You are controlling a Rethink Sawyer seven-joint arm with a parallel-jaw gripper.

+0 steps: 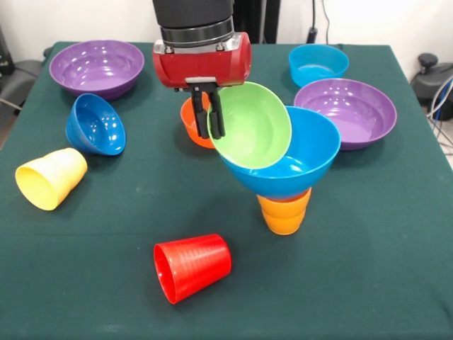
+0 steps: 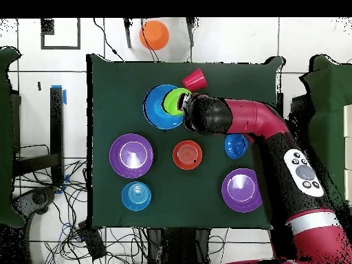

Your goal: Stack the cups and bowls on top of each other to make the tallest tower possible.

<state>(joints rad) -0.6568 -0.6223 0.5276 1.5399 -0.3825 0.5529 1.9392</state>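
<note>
Two pieces up so far: large blue bowl point(image 1: 297, 166) sits tilted on the orange cup point(image 1: 284, 211), and my pincer point(image 1: 208, 113) is pinching the green bowl's point(image 1: 251, 126) rim, bowl tipped on edge inside the blue one. I read this as the placing step; next I need to level the green bowl before letting go, or the leaning tower could tip.
</note>
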